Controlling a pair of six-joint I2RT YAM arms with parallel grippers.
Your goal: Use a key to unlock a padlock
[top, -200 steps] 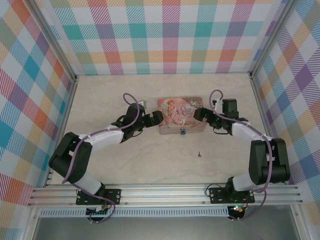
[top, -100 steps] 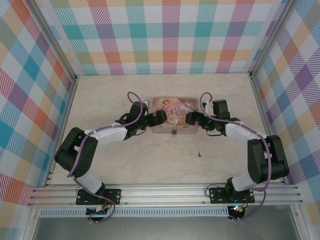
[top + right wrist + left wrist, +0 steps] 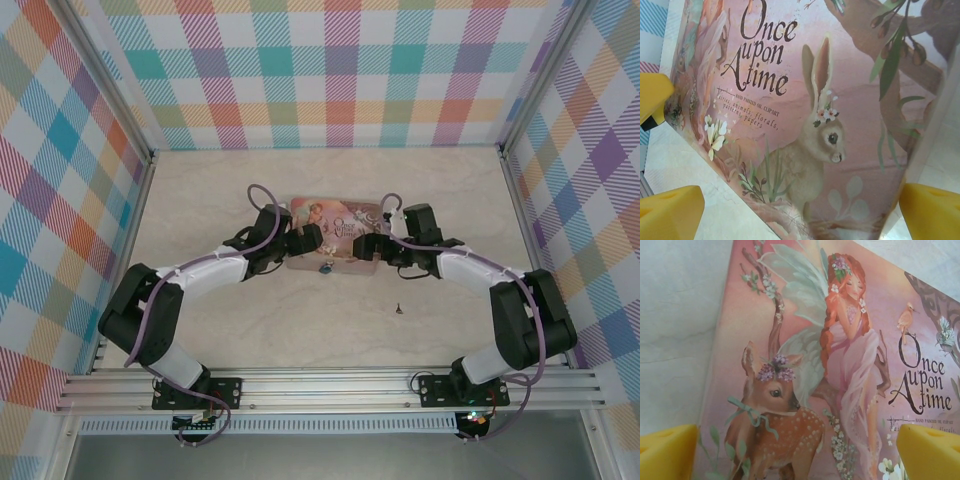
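Observation:
The pink pictured tin [image 3: 338, 220] lies mid-table, and the tiny blue padlock [image 3: 326, 267] hangs at its front edge. The small dark key [image 3: 398, 308] lies alone on the table, nearer to me and to the right. My left gripper [image 3: 308, 240] is at the tin's left end and my right gripper [image 3: 365, 245] at its right end. Both are open. In the left wrist view the gripper [image 3: 797, 452] has the tin's lid [image 3: 805, 365] between its yellow fingertips [image 3: 667, 450]. In the right wrist view the gripper [image 3: 802, 212] straddles the tin [image 3: 805, 125] the same way. I cannot tell whether the fingers touch it.
The pale marble-look tabletop [image 3: 250, 320] is boxed in by checked walls at the back [image 3: 330, 70] and both sides. A metal rail [image 3: 330, 385] runs along the near edge by the arm bases. The key lies in open space in front of the tin.
The tin with its padlock has shifted left and turned slightly, and my right gripper has moved left along with it. The key has stayed where it was.

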